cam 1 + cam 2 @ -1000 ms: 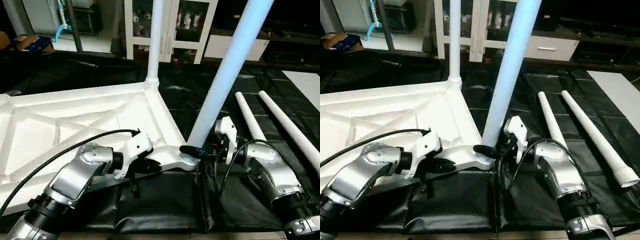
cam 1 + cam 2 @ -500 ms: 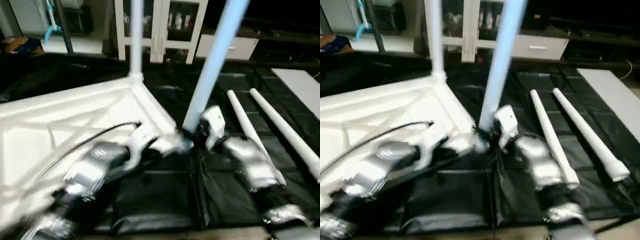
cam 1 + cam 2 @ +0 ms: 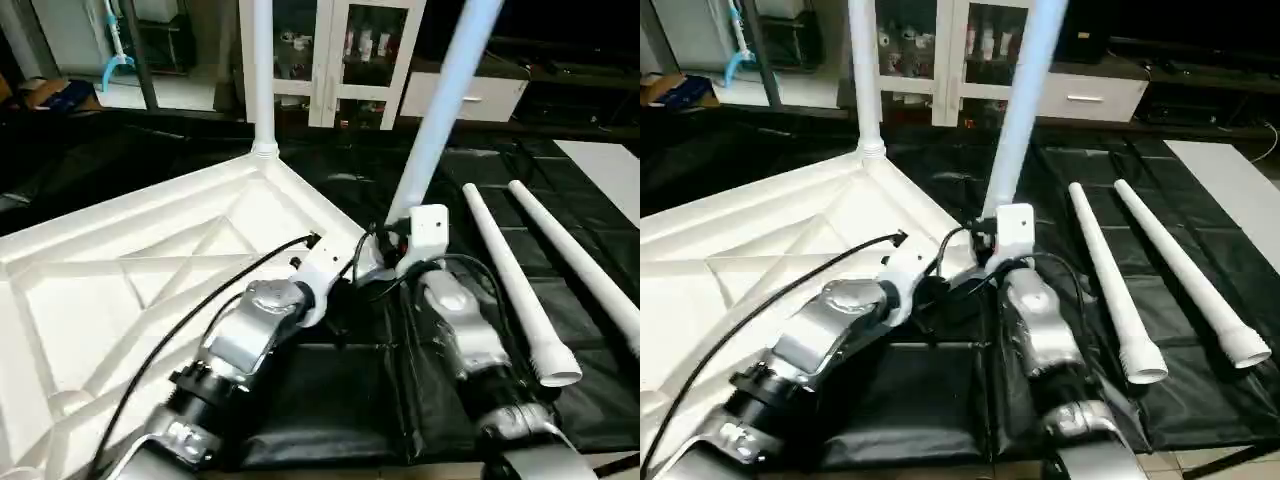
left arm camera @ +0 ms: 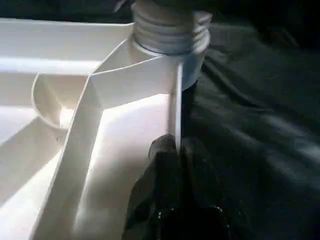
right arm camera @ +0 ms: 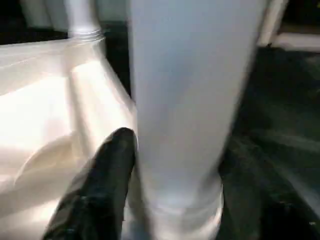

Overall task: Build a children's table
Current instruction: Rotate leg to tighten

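The white table top (image 3: 150,290) lies upside down on the black mat, ribs up. One leg (image 3: 262,80) stands upright in its far corner socket. A second leg (image 3: 445,95) leans in the near corner socket (image 4: 170,30). My left gripper (image 3: 345,278) is shut on the top's thin rim wall just beside that socket, fingertips (image 4: 167,150) pinching it. My right gripper (image 3: 388,245) sits at the base of the leaning leg (image 5: 185,100), right above the socket. Two loose legs (image 3: 505,270) (image 3: 580,262) lie side by side on the mat to the right.
A black mat (image 3: 330,400) covers the floor under everything. A white glass-door cabinet (image 3: 345,50) stands behind. A flat white panel (image 3: 610,170) lies at the far right. A black cable (image 3: 200,310) loops over the table top to my left wrist.
The head camera has moved, shifting the whole picture. Both grippers stay at the near corner. My right wrist has swung round the base of the leaning leg.
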Controlling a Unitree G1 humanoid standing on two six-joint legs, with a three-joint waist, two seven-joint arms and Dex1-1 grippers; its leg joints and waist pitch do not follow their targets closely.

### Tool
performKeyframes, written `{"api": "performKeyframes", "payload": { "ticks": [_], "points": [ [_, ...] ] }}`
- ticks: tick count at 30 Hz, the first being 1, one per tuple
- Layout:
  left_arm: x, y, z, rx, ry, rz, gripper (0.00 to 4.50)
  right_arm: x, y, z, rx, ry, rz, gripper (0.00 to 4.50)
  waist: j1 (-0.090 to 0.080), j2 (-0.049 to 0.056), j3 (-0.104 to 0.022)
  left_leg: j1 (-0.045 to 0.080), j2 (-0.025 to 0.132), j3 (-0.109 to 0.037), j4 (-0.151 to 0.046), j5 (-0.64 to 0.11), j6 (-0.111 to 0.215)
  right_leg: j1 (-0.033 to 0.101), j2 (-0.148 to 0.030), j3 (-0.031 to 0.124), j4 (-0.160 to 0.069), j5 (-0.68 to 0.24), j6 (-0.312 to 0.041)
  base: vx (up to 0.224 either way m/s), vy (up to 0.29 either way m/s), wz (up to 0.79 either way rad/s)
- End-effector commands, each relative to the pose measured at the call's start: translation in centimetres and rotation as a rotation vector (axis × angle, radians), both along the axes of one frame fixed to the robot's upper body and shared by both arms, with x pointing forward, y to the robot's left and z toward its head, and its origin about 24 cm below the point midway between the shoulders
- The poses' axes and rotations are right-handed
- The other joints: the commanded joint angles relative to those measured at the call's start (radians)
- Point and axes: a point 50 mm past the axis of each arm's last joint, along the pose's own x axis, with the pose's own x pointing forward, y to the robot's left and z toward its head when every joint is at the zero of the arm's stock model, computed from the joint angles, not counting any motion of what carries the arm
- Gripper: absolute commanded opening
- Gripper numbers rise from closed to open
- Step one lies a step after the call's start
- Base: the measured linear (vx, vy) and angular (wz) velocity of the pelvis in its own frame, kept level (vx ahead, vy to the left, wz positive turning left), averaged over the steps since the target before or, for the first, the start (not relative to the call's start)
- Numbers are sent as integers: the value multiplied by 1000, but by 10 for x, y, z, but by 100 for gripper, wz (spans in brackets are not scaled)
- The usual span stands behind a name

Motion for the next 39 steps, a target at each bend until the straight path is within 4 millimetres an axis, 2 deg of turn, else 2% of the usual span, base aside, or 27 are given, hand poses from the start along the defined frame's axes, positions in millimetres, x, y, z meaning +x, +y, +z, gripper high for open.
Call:
{"api": "performKeyframes", "payload": {
  "ticks": [1, 2, 3, 4, 5, 6, 8, 9, 12, 14, 16, 17, 20, 21, 26, 28, 29, 30, 31, 32, 33, 34, 36, 37, 38, 39],
  "points": [
    [-6, 9, 8, -68, -20, -101, 0, 0, -11, 14, 29, -41, 76, 291, 2, 7, -60, -8, 9, -2, -74, -161, 26, 63, -37, 25, -59, -91, -167, 0, 0, 0],
    [-6, 9, 8, -68, -20, -101, 0, 0, -11, 14, 29, -41, 76, 303, 2, 9, -61, -5, 10, 0, -71, -151, 34, 62, -36, 26, -59, -73, -175, 0, 0, 0],
    [-13, 16, 9, -85, -14, -203, 0, -5, -18, 20, 58, -46, 191, 310, 4, 11, -60, 1, 11, 1, -69, -141, 55, 63, -35, 27, -57, -41, -196, 0, 0, 0],
    [-19, 20, 10, -93, -8, -270, 0, -9, -21, 25, 77, -48, 274, 310, 2, 11, -58, -1, 12, 3, -69, -122, 67, 61, -34, 28, -52, -11, -219, 0, 0, 0],
    [-26, 26, 11, -110, 14, -337, 0, -16, -27, 30, 60, -58, 394, 310, 6, 16, -58, 4, 12, 5, -68, -126, 75, 59, -35, 28, -55, -7, -226, 0, 0, 0],
    [-31, 30, 12, -116, 36, -380, 0, -22, -33, 33, 42, -62, 480, 310, 12, 16, -58, 6, 18, 4, -68, -120, 87, 63, -38, 30, -50, 8, -239, 0, 0, 0],
    [-38, 36, 14, -120, 72, -432, 0, -28, -47, 38, 5, -73, 588, 310, 19, 14, -53, 12, 18, 11, -66, -137, 99, 54, -37, 29, -53, -14, -257, 0, 0, 0],
    [-40, 37, 14, -125, 81, -451, 0, -28, -52, 40, 5, -79, 601, 310, 23, 15, -50, 12, 22, 11, -69, -155, 96, 55, -40, 31, -54, -49, -261, 0, 0, 0],
    [-42, 37, 15, -136, 94, -469, 0, -28, -58, 43, 6, -88, 617, 310, 31, 14, -45, 17, 20, 16, -72, -199, 65, 48, -40, 33, -65, -148, -247, 0, 0, 0],
    [-44, 36, 16, -143, 99, -482, 0, -29, -63, 44, -3, -92, 655, 310, 35, 5, -44, 18, 21, 16, -74, -216, 51, 46, -41, 34, -68, -202, -227, 0, 0, 0],
    [-44, 36, 16, -143, 100, -484, 0, -31, -66, 43, 3, -85, 683, 295, 38, 9, -42, 22, 21, 16, -74, -228, 43, 41, -42, 36, -73, -239, -211, 0, 0, 0],
    [-45, 37, 15, -145, 104, -493, 0, -33, -66, 43, 13, -64, 718, 285, 39, 6, -43, 18, 20, 15, -74, -221, 42, 44, -42, 35, -72, -243, -204, 0, 0, 0],
    [-46, 38, 16, -150, 107, -512, 0, -36, -67, 42, 27, -47, 752, 273, 39, 6, -46, 12, 20, 13, -74, -193, 46, 49, -43, 35, -68, -220, -200, 0, 0, 0],
    [-47, 38, 16, -151, 107, -515, 0, -36, -67, 43, 29, -49, 753, 245, 39, 5, -47, 11, 19, 13, -73, -179, 50, 49, -42, 34, -67, -205, -202, 0, 0, 0],
    [-47, 40, 17, -147, 112, -520, 0, -34, -68, 40, 49, -44, 730, 212, 39, 5, -49, 10, 17, 14, -70, -146, 59, 51, -42, 33, -62, -167, -215, 0, 0, 0],
    [-46, 40, 16, -141, 111, -515, 0, -32, -68, 38, 33, -34, 707, 200, 39, 5, -48, 10, 17, 14, -70, -151, 57, 51, -42, 33, -63, -175, -214, 0, 0, 0],
    [-42, 39, 13, -113, 112, -462, 0, -24, -70, 29, -33, -1, 577, 200, 39, 5, -49, 10, 18, 13, -70, -150, 54, 51, -42, 32, -62, -177, -214, 0, 0, 0],
    [-41, 39, 13, -107, 111, -447, 0, -22, -71, 26, -54, 11, 536, 199, 34, 9, -47, 9, 15, 15, -70, -153, 44, 47, -40, 32, -64, -184, -214, 0, 0, 0],
    [-34, 36, 9, -80, 104, -372, 0, -12, -74, 12, -136, 69, 341, 194, 30, 7, -44, 9, 17, 14, -72, -169, 24, 45, -41, 33, -67, -219, -207, 0, 0, 0],
    [-30, 35, 8, -67, 101, -332, 0, -9, -76, 7, -164, 91, 255, 194, 25, 7, -41, 9, 12, 14, -74, -183, 13, 43, -38, 32, -71, -253, -198, 0, 0, 0],
    [-22, 31, 5, -41, 89, -239, 0, -4, -80, -3, -210, 138, 81, 191, 16, 9, -46, 11, 12, 9, -75, -209, -24, 46, -41, 31, -73, -304, -174, 0, 0, 0],
    [-22, 31, 5, -41, 89, -239, 0, -4, -80, -3, -210, 138, 81, 190, 15, 10, -46, 14, 12, 9, -74, -217, -28, 43, -41, 32, -76, -308, -171, 0, 0, 0],
    [-7, 27, 2, -19, 62, -70, 0, -2, -83, -15, -233, 200, -131, 188, 9, 7, -46, 10, 10, 5, -76, -245, -32, 45, -39, 30, -78, -329, -155, 0, 0, 0],
    [3, 22, 1, -13, 30, 53, 0, -1, -80, -23, -234, 244, -261, 188, 8, 8, -46, 10, 11, 5, -76, -250, -36, 45, -38, 30, -78, -327, -149, 0, 0, 0],
    [14, 14, 3, -29, -23, 173, 0, -1, -68, -30, -231, 270, -349, 188, 3, 9, -44, 17, 8, 8, -73, -259, -47, 33, -34, 32, -83, -319, -145, 0, 0, 0],
    [18, 9, 5, -40, -61, 216, 0, 0, -56, -30, -242, 261, -353, 187, 1, 6, -46, 15, 4, 5, -74, -278, -55, 37, -33, 30, -84, -336, -134, 0, 0, 0]
  ]
}}
